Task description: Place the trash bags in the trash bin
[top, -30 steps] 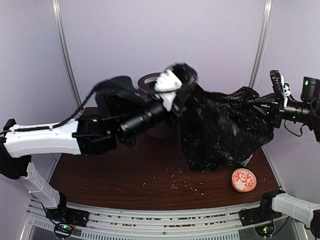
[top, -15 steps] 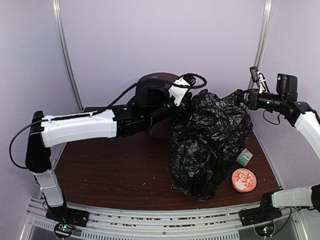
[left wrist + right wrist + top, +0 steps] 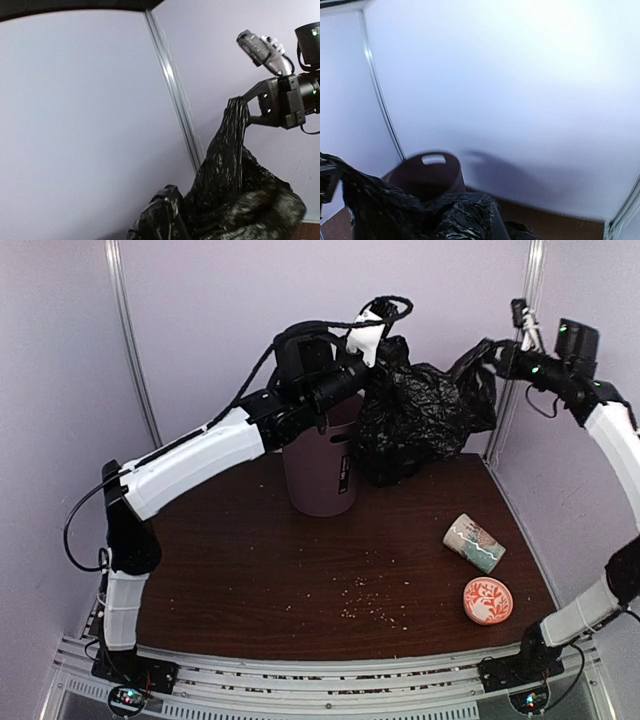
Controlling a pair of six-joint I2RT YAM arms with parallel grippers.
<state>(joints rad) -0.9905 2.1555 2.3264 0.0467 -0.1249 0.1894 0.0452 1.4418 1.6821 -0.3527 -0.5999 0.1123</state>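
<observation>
trash bag [image 3: 412, 425] raised, beside trash bin [image 3: 320, 480]

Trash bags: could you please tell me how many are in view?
1: a black trash bag hangs off the table, right of the trash bin, stretched between the left gripper and right gripper. More may be bunched inside it.

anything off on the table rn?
Yes. The patterned mug lies on its side near the right edge of the table, and crumbs are scattered across its front middle. The trash bin stands upright; the black trash bag hangs in the air beside it, not inside.
</observation>
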